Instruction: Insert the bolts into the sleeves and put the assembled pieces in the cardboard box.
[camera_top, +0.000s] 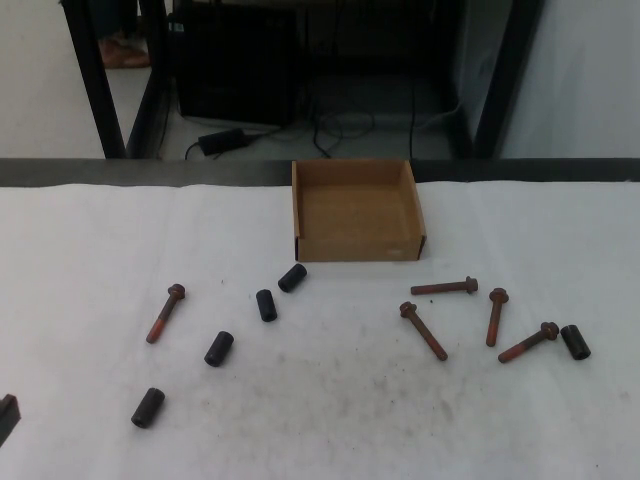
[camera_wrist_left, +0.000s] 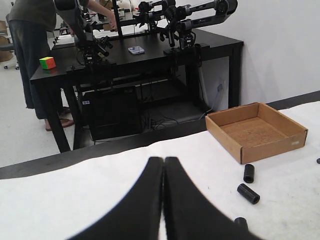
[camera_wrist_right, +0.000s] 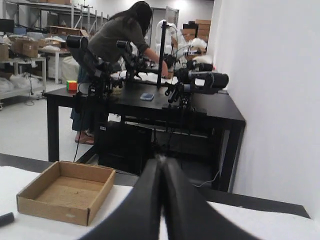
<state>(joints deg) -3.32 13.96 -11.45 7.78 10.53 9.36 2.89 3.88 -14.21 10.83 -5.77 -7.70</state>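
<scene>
Nearest, at the near edge of the desk, both arms are moving. The left claw has its two fingers pressed together on nothing, and the right claw is likewise closed and empty.

Beyond them, on the left half of the white cover, four black sleeves lie in a loose diagonal: the nearest sleeve, the second sleeve, the third sleeve and the farthest sleeve, which lies just in front of the box's corner. A lone bolt, rusty red, lies beside that line. On the right half, a cluster of four bolts lies near one another, with a fifth sleeve just beside the head of the outermost one.

Farthest, the cardboard box stands at the desk's back edge with no piece in it.

By this layout the task has not begun. No bolt sits in a sleeve, so all five pairings and all five placements are left to do.
</scene>
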